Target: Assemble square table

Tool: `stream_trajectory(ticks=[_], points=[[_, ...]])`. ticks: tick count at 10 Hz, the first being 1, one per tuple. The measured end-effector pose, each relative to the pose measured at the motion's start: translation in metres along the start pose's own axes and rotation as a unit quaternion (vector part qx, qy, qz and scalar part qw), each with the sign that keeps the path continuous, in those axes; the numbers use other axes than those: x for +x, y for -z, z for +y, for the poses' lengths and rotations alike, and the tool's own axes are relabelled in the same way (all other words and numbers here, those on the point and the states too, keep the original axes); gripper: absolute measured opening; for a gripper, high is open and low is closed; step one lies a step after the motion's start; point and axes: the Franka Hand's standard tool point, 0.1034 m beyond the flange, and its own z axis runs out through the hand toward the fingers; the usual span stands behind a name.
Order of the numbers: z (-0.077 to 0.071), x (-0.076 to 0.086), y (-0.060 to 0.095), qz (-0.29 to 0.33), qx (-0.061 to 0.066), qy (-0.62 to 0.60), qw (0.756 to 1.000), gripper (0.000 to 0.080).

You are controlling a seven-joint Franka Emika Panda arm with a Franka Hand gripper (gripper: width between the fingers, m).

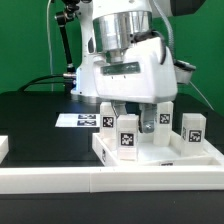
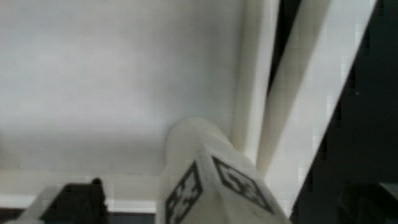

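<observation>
Directly below the gripper (image 1: 136,112), whose fingers stand wide apart and grip nothing, sits the square tabletop (image 1: 150,158) with a tagged leg (image 1: 127,133) upright between the fingertips. More legs (image 1: 193,128) crowd either side; the marker board (image 1: 78,121) lies behind.

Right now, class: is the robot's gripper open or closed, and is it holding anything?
Gripper: open, holding nothing; it sits just above a table leg standing on the table top.
</observation>
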Motion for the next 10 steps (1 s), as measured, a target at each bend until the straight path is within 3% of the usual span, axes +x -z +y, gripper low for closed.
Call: stream_trajectory(ticks=[2,6,10], points=[[-0.002,0.002,0.002,0.007,-0.007,0.123,0.992,0.0648],[-0.002,0.004,0.002,0.007,-0.008,0.284,0.959,0.0648],[0.003,0.013,0.003,0.007,-0.012,0.462,0.887,0.0648]])
